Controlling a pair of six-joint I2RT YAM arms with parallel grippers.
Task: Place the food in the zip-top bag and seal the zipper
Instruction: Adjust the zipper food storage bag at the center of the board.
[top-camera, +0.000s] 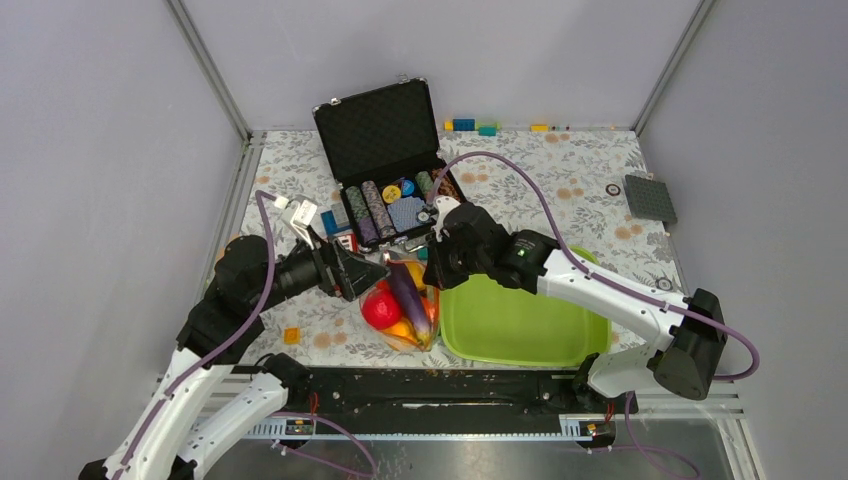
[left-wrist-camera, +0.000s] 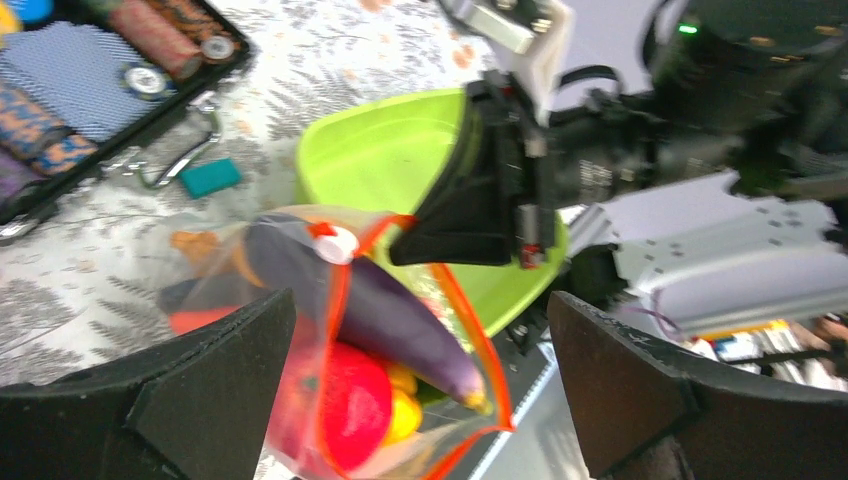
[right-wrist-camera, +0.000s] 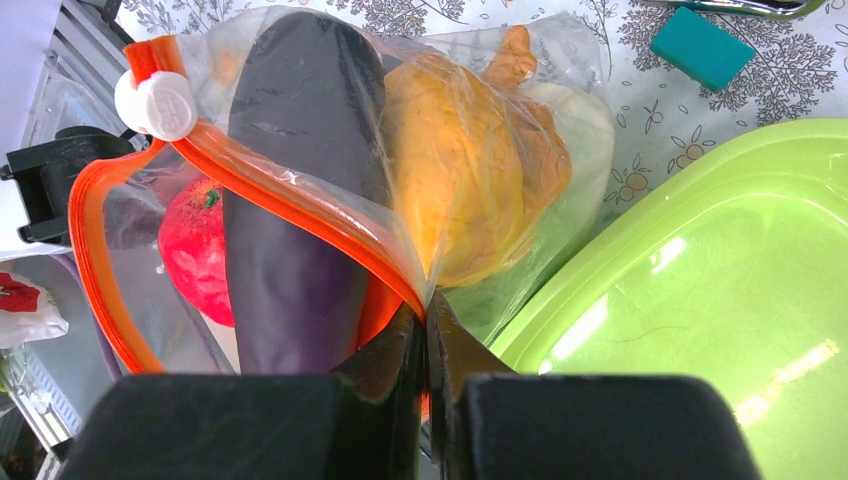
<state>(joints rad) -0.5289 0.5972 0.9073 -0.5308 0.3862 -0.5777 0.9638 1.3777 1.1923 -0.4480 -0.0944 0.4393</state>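
The clear zip-top bag (top-camera: 403, 318) lies between my two grippers with its mouth open. Inside it I see a purple eggplant (right-wrist-camera: 290, 200), a red apple (right-wrist-camera: 195, 250) and yellow-orange peppers (right-wrist-camera: 460, 180). The orange-red zipper (right-wrist-camera: 290, 205) runs around the mouth, with a white slider (right-wrist-camera: 155, 105) at one end. My right gripper (right-wrist-camera: 427, 315) is shut on the zipper strip at the mouth's corner next to the tray. My left gripper (left-wrist-camera: 420, 390) is open, one finger on each side of the bag mouth (left-wrist-camera: 480, 340). The eggplant (left-wrist-camera: 390, 310) lies within the bag.
The lime-green tray (top-camera: 520, 325) sits right of the bag, empty. An open black case of poker chips (top-camera: 385, 190) stands behind the grippers. A teal brick (right-wrist-camera: 705, 45) lies near the bag, and small bricks (top-camera: 470, 125) lie at the back edge. A grey plate (top-camera: 650, 197) is far right.
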